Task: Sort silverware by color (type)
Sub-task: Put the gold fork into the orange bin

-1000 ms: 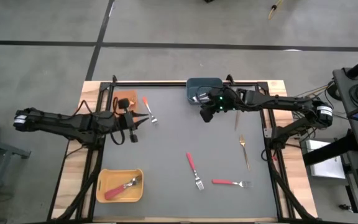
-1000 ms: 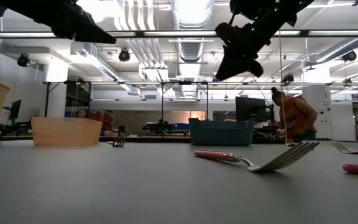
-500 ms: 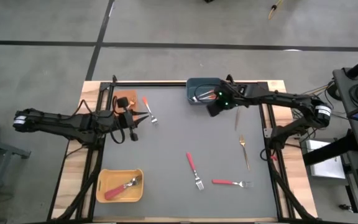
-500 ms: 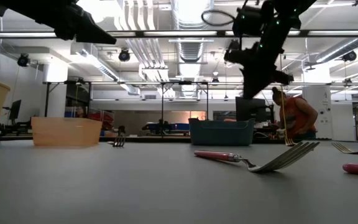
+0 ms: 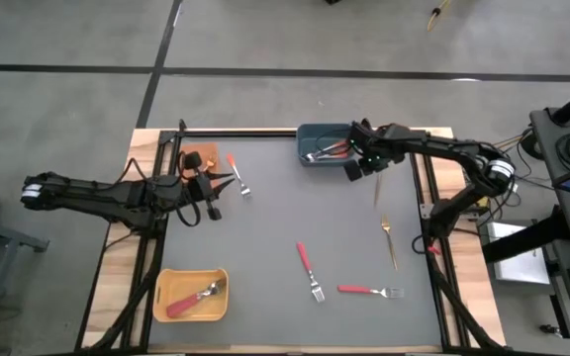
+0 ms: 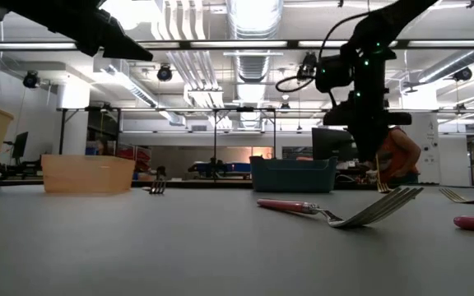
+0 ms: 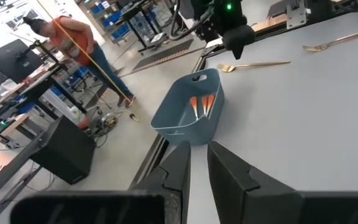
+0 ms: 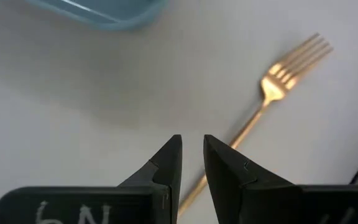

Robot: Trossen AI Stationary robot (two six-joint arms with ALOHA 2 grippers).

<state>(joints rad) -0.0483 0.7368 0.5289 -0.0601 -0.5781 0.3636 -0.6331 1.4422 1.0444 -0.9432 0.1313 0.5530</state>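
Right gripper [image 5: 356, 168], fingers nearly closed and empty, hovers just beside the blue-grey plastic bin [image 5: 317, 144], above a thin gold fork [image 8: 272, 99], probably the next pick. Left gripper [image 5: 209, 196] waits empty, narrowly parted.

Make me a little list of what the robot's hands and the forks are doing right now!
right gripper: beside the blue-grey bin, above a thin gold fork, fingers nearly together, holding nothing
left gripper: waiting near the orange bin
blue-grey bin: orange-handled forks inside
yellow bin: one red-handled fork inside
table: two more red-handled forks, another gold fork
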